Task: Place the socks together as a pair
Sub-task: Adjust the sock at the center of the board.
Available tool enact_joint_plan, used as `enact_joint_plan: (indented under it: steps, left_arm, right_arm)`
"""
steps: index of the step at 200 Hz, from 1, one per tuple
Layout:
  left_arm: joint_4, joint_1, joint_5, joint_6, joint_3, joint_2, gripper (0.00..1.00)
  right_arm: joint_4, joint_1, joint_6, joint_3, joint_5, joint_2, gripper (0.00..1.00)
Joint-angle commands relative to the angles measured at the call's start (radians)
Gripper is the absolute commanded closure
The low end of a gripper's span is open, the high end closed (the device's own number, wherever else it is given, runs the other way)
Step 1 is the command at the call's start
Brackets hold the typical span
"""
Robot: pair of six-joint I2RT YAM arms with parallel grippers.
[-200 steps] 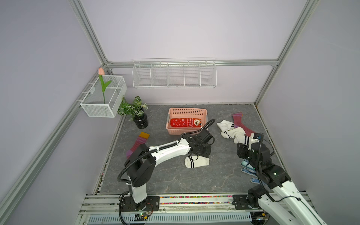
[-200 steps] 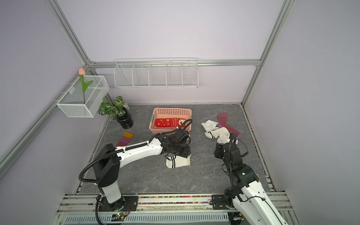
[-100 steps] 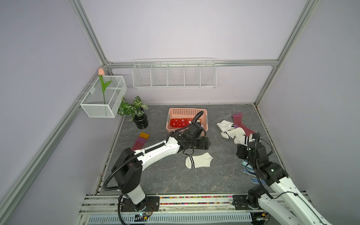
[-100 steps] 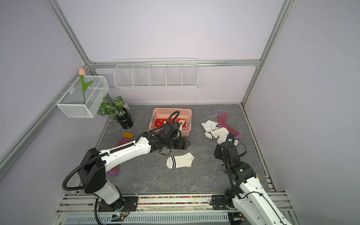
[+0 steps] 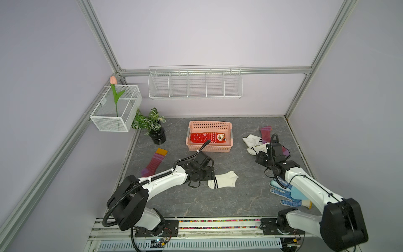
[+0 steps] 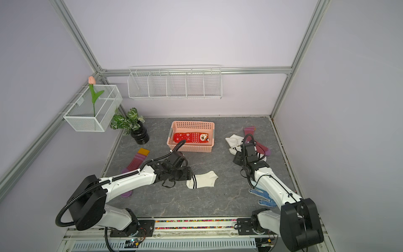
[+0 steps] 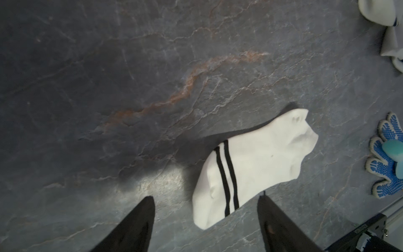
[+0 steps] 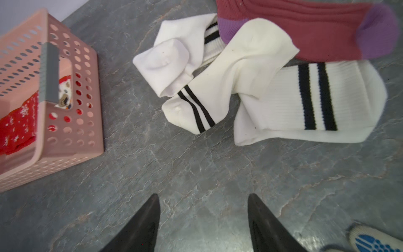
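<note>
One white sock with black stripes (image 5: pixel 223 180) (image 6: pixel 202 180) lies flat mid-table. My left gripper (image 5: pixel 207 173) (image 7: pixel 206 197) hovers open and empty just off its toe. At the right, a pile of white striped socks (image 5: pixel 254 145) (image 8: pixel 239 76) rests against a maroon sock with a purple toe (image 5: pixel 266 132) (image 8: pixel 305 28). My right gripper (image 5: pixel 260 158) (image 8: pixel 204 195) hangs open and empty over bare table just short of that pile. Another maroon sock with a mustard cuff (image 5: pixel 155 161) lies at the left. A red snowflake sock (image 5: pixel 207 137) sits in the pink basket (image 5: pixel 209 125).
Blue dotted gloves (image 5: pixel 287 193) lie under my right arm near the front right. A potted plant (image 5: pixel 156 133) stands at the back left. Wire baskets hang on the back wall (image 5: pixel 195 84) and the left wall (image 5: pixel 116 109).
My left gripper moved away from the basket to the toe end of the white sock, which stayed put. My right gripper edged nearer the sock pile.
</note>
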Motion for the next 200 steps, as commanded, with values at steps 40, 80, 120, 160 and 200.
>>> enact_joint_plan:
  steps: [40,80,120,160,200]
  left_arm:
    - [0.095,0.003,0.032,-0.069,-0.089,-0.026,0.34]
    - [0.168,0.002,0.07,-0.094,-0.123,-0.011,0.49]
    - [0.191,0.002,0.062,-0.104,-0.137,0.017,0.7]
    - [0.183,0.002,0.044,-0.105,-0.136,0.051,0.92]
    - [0.118,0.008,-0.003,-0.088,-0.133,0.022,1.0]
  right_arm:
    - [0.188,-0.014,0.126,0.041,-0.006,0.145,0.31]
    - [0.227,-0.015,0.162,0.046,-0.011,0.212,0.31]
    - [0.265,-0.043,0.184,0.049,-0.008,0.256,0.32]
    - [0.317,-0.045,0.22,0.056,-0.019,0.313,0.34]
    - [0.359,-0.043,0.242,0.07,-0.062,0.343,0.37]
